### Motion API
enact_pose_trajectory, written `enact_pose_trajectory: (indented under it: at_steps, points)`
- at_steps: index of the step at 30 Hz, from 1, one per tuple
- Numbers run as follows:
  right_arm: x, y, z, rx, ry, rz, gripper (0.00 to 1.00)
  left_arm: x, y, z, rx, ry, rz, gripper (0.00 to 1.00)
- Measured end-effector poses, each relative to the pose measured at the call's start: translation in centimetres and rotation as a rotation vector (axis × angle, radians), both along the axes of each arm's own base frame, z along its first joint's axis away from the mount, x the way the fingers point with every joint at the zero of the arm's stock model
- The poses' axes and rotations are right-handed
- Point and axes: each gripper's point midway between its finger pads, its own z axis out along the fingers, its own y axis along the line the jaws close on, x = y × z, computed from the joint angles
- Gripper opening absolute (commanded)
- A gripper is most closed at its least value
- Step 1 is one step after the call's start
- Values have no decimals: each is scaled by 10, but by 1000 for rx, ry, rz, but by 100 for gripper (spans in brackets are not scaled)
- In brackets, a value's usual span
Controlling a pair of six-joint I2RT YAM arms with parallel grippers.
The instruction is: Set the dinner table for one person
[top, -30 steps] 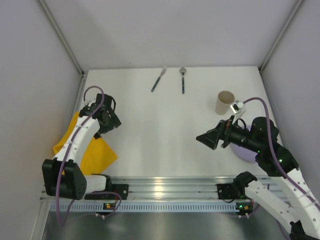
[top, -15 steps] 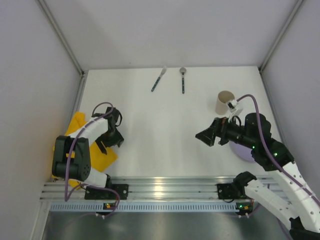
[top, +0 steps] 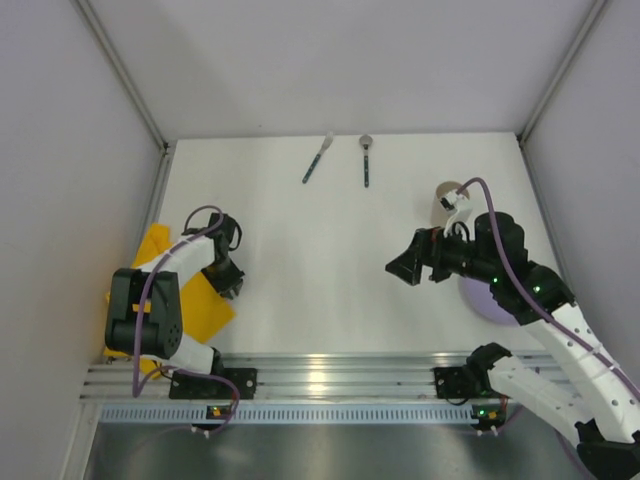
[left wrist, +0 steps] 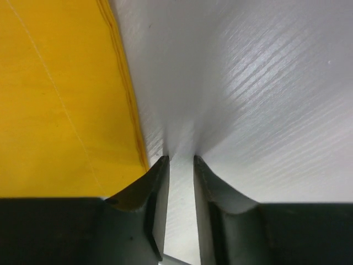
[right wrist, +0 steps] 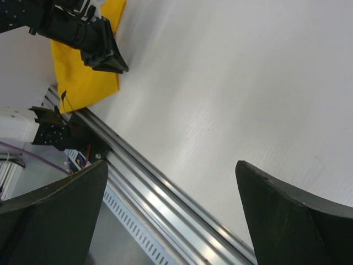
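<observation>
The dinner table (top: 320,270) is the white tabletop that fills the middle of the scene, with its ribbed rail (top: 330,375) along the near edge. It is rigid, fixed and looks smooth. It is not a thing to grip but a surface to work on, and cloth will probably slide on it easily.

The piece to move first is likely the yellow placemat (top: 200,312), which lies rumpled at the near left corner. It looks thin, light and limp, so the stitched hem on its right side is the best place to pinch, with one fingertip worked under the edge.

The left gripper (left wrist: 181,160) points straight down at that hem, with its arm folded back tightly near its base. Its jaws are only narrowly parted. White table shows through the slot, and the hem runs up to the outer side of one tip, so no cloth is visibly caught.

The right gripper (right wrist: 171,165) reaches leftward above the table's right half, with its jaws spread wide and nothing in them. Behind its arm sit a lilac plate (top: 480,300) and a paper cup (top: 447,195). Two utensils (top: 366,160) lie at the far edge.
</observation>
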Motion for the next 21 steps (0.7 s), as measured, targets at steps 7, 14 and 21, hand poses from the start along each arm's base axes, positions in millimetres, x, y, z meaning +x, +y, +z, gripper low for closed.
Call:
enact_pose_trajectory:
  at_steps: [7, 14, 21]
  points:
    - [4, -1, -4, -22, -1, -3, 100, 5, -5, -1, -30, -16, 36, 13]
    - [5, -3, -5, -30, -4, -17, 100, 4, 17, 9, 88, -20, 75, 45]
    - [5, -4, -5, -33, -10, -17, 100, -5, 49, 22, 245, -18, 105, 46]
